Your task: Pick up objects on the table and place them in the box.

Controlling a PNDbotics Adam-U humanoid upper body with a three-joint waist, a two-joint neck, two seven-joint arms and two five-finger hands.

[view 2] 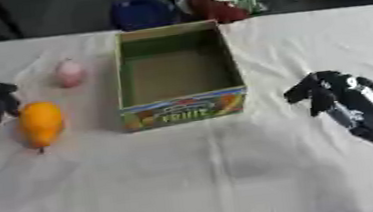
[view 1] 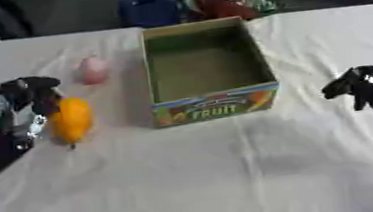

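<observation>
The white table (view 1: 199,187) is bare cloth nearest the camera. At nine o'clock the left hand (view 1: 23,104) has its fingers curled in the air near an orange fruit (view 1: 72,119), not touching it. At three o'clock the right hand (view 2: 329,89) hovers over the cloth, fingers bent down, holding nothing. Just past centre, toward twelve, stands the open box (view 1: 212,107) marked FRUIT, nothing visible inside. At ten o'clock, left of the box, lies a pink fruit (view 1: 93,70).

Two fruits (view 1: 72,119) (view 1: 93,70) lie left of the box (view 1: 214,106) on the table (view 1: 198,177)
</observation>
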